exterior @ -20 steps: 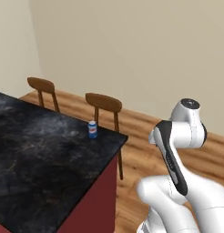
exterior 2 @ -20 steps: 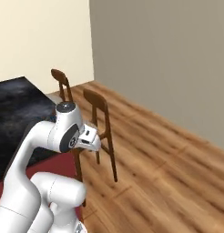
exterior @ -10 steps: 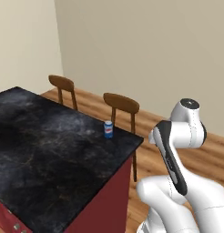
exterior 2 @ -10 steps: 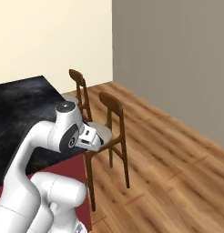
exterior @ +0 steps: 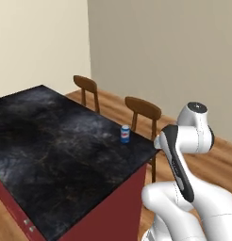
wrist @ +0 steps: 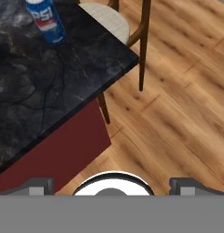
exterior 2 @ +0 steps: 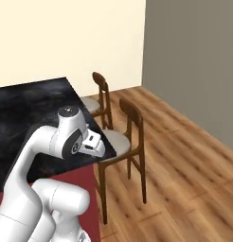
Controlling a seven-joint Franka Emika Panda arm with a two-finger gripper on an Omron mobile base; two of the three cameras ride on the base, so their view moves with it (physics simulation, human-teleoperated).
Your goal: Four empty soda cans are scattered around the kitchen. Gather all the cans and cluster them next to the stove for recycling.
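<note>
Near the counter [exterior: 66, 155] corner edge, a blue soda can [exterior: 125, 133], upright.

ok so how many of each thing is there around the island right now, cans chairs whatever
soda can: 1, blue and white, upright on the island counter near its corner
wooden chairs: 2, the nearer chair and the farther chair, both along the island's far side
island counter: 1
total: 4

The robot arm [exterior: 184, 155] is glossy white with rounded, bulbous links, dark grey bands and caps at its joints, and a small white hand [exterior 2: 92, 144] with black trim.
</note>
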